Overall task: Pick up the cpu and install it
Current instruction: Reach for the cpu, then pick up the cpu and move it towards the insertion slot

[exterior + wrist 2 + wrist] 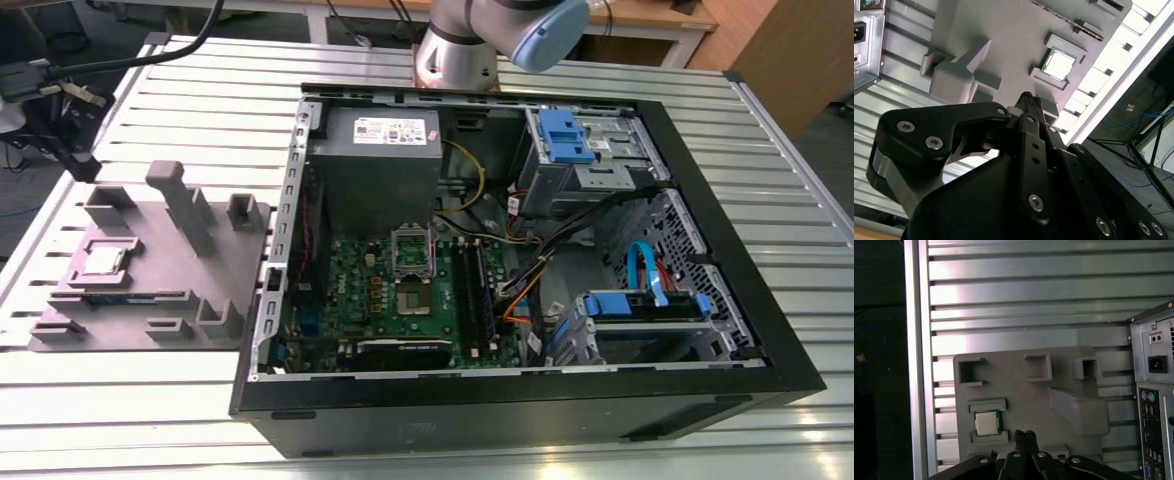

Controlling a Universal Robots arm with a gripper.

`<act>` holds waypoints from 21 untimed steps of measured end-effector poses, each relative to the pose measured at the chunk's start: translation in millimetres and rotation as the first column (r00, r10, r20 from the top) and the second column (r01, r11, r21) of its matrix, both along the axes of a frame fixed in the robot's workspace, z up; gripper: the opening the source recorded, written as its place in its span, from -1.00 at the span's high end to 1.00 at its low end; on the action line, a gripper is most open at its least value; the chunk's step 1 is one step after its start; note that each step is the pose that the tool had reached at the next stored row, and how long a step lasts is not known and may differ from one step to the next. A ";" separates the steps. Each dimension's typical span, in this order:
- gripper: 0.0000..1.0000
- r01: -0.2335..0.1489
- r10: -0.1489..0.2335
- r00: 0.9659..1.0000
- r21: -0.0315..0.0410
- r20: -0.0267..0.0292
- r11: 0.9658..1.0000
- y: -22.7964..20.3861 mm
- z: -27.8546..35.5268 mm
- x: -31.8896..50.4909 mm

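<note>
- On a grey tray [160, 275], to the exterior view's left of the open case [534, 395], the cpu [107, 262] [987, 423] lies flat in its recess.
- Near the cpu but apart from it, the hand [1024, 436] hangs with fingers pressed together, pinching nothing.

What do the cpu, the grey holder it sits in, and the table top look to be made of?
The cpu: pale metal lid with a satin sheen, over a greenish board edge. The grey holder: matte, uniform, blocky shapes, so likely moulded or printed plastic. The table top: ribbed slats with bright glare, probably aluminium.
</note>
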State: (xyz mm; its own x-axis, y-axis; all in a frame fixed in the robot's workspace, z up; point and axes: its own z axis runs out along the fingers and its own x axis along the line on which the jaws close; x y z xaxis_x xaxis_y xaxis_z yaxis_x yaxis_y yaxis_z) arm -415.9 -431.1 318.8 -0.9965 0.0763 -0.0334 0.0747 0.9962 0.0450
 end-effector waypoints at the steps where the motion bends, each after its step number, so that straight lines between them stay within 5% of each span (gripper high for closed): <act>1: 0.78 0.000 0.000 1.000 0.000 0.000 1.000 0.0 -0.6 -1.5; 7: 0.78 0.000 0.000 1.000 0.000 0.000 1.000 0.0 -3.2 -8.3; 21: 0.78 0.000 0.000 1.000 0.000 0.000 1.000 0.0 -6.5 -8.9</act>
